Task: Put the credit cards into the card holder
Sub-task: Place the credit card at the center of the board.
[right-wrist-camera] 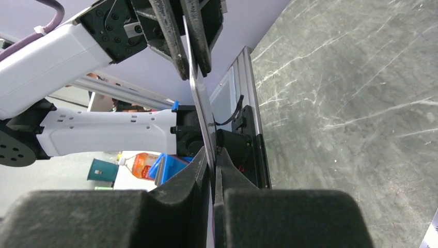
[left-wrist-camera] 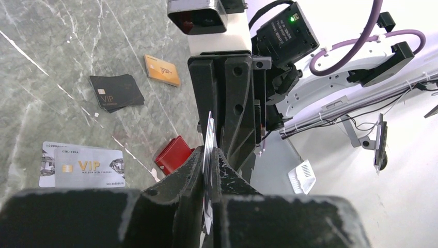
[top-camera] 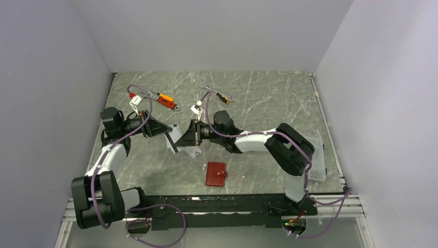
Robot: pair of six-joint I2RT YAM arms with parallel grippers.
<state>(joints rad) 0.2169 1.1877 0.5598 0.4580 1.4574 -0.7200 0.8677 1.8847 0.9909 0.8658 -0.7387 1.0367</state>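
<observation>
Silver-grey card [top-camera: 181,137] hangs over the tabletop [top-camera: 258,103] middle, pinched by left fingers [left-wrist-camera: 181,175] and right fingers [right-wrist-camera: 186,178] together: a handover, I reckon. One must release next; the card holder [top-camera: 216,174] lies by the near edge.

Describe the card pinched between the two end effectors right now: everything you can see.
The silver-grey credit card is thin, flat, rectangular and plastic-looking, with a dark stripe near one edge. It is off the table, tilted, and shows edge-on in both wrist views. The left end effector clamps one end, the right end effector the opposite end; nothing else touches it.
</observation>
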